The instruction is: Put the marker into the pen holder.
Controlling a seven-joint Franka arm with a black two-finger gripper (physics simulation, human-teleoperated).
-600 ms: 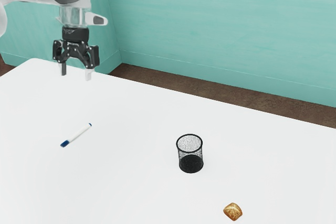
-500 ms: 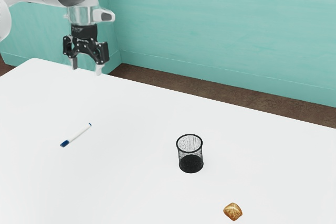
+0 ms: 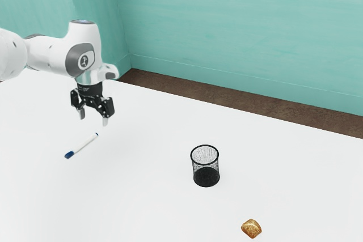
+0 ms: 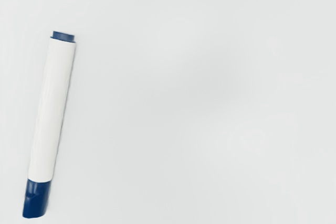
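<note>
One capped marker, white and blue, laid at the exterior view's left, lower in frame than the gripper, whose fingers are parted and empty, and which is best centred over the barrel, squared across it, then lowered before being closed.

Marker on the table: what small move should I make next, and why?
I'd probably ease the open tool across until it is centred over the marker, before lowering. The tool hangs above the table with nothing in its grasp, and the wrist view shows the marker well off-centre, so going straight down would likely miss it.
</note>
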